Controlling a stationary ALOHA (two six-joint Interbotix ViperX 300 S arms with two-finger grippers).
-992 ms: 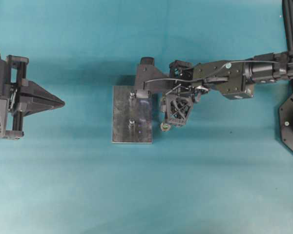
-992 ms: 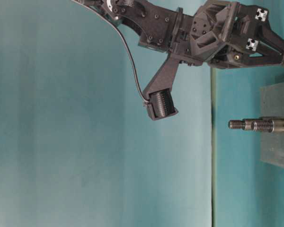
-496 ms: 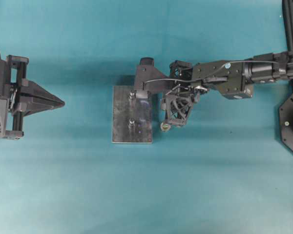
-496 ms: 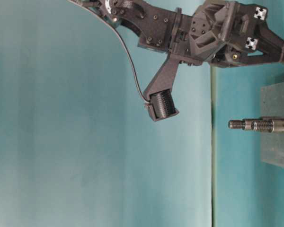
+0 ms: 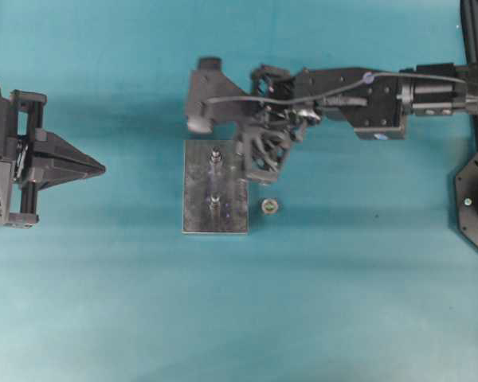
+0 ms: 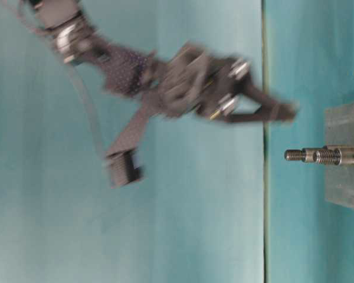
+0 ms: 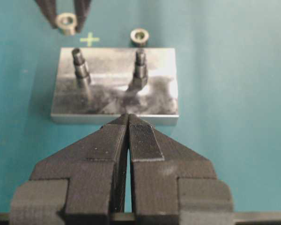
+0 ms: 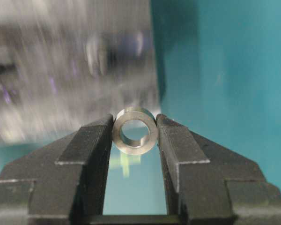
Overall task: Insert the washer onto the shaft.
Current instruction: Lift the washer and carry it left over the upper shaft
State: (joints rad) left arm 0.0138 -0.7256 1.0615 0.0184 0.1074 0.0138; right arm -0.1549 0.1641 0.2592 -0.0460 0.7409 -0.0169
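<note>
Teal matting (image 5: 143, 302) covers the whole table, flat and unmarked apart from a small yellow-green cross (image 7: 89, 39) seen from the left wrist camera beside the plate; behind the table in the table-level view rises a plain teal backdrop (image 6: 183, 236).

One grey metal plate (image 5: 215, 187) lies near the middle of the table; two threaded shafts (image 7: 81, 68) (image 7: 140, 65) stand upright on it, side by side in the left wrist view and overlapping in the table-level view (image 6: 318, 155).

Two washers are in view; one washer (image 8: 135, 131) is pinched edge-on between the fingertips of the right gripper (image 8: 135, 133), its hole facing the camera; the left wrist view shows that same held ring (image 7: 66, 23) raised beyond the plate, near the shaft on that picture's left; the second washer (image 5: 268, 207) lies flat on the matting just beside the plate's edge, apart from it (image 7: 139, 35).

Two arms are present; the right arm (image 5: 358, 99) reaches across from the right of the overhead view to the plate's far corner, blurred in the table-level picture; the left gripper (image 7: 127, 126) sits well apart from the plate at the left edge of the overhead view (image 5: 95, 167), its fingers pressed together with nothing between them.
</note>
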